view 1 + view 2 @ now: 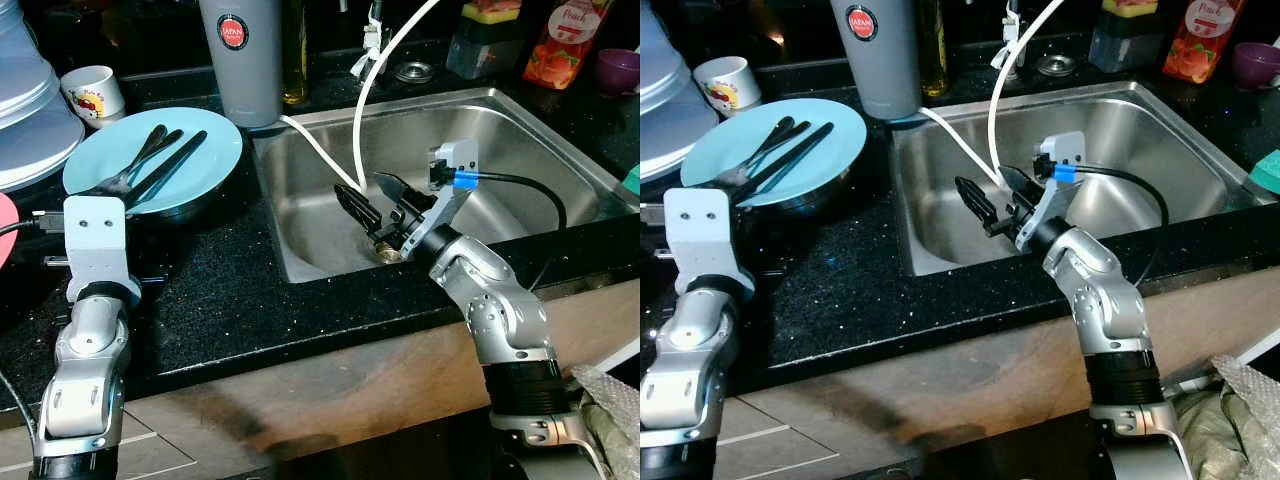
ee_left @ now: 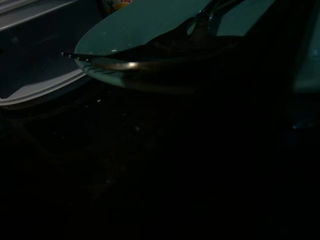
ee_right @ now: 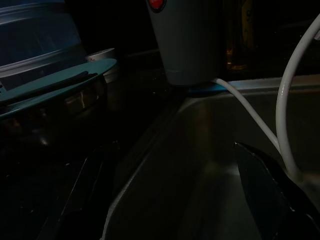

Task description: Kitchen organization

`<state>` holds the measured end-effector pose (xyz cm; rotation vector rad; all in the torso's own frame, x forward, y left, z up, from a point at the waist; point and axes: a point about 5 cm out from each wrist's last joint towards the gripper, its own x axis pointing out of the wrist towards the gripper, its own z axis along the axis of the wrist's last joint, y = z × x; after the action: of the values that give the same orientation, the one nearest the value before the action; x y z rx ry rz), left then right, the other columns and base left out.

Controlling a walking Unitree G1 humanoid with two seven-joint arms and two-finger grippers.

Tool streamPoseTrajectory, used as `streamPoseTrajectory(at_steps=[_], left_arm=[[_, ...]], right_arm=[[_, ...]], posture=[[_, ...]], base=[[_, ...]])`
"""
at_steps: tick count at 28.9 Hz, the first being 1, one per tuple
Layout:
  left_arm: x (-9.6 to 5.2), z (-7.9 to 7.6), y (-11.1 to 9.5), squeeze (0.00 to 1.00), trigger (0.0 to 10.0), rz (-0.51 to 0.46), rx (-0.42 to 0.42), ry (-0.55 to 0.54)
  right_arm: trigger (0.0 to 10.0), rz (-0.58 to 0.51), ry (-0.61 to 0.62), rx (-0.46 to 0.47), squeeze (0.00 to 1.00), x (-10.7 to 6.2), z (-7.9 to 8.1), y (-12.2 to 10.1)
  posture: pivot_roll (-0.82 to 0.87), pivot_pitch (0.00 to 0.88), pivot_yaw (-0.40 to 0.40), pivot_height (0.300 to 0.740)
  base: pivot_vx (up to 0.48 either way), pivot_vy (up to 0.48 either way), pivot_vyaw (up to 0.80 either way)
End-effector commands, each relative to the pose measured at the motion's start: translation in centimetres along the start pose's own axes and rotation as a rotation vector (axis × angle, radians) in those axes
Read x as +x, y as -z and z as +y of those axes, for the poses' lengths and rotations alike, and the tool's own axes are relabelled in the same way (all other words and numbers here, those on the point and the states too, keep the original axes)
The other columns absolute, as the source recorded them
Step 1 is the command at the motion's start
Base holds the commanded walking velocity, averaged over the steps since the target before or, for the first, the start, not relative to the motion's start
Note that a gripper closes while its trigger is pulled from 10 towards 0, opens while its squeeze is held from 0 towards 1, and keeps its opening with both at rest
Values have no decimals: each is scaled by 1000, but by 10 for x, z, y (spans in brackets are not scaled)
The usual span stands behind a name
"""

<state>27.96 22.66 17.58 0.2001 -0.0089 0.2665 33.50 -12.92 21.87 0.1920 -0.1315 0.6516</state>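
The right hand [image 1: 372, 203] is held spread apart and empty above the sink [image 1: 520, 130], beside the white hose [image 1: 372, 90]. The utensils [image 1: 150, 165] are kept on the teal plate [image 1: 200, 150]. The hose could be snagged.

Silver jointed arms, black-fingered right pincer [image 1: 372, 203], blue-tagged black cable [image 1: 520, 184], white wrist brackets

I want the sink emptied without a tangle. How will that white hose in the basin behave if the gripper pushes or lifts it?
The white hose arcs down into the sink in a loose curve, so it is probably flexible and would bend or spring aside instead of moving as one piece. It looks thin and light. Beside the open right gripper, it might slide off smooth fingers.
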Motion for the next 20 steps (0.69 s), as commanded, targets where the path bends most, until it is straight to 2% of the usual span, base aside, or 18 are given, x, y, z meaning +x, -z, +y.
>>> streamPoseTrajectory(at_steps=[1,20], left_arm=[[-6,-20,37,0,0,181,7,107],[1,-38,28,0,0,140,-29,185]], right_arm=[[10000,7,4,-2,0,-1,0,1],[10000,3,4,-6,0,0,-1,0]], posture=[[20,94,7,740],[18,90,9,740]], base=[[0,0,0],[0,0,0]])
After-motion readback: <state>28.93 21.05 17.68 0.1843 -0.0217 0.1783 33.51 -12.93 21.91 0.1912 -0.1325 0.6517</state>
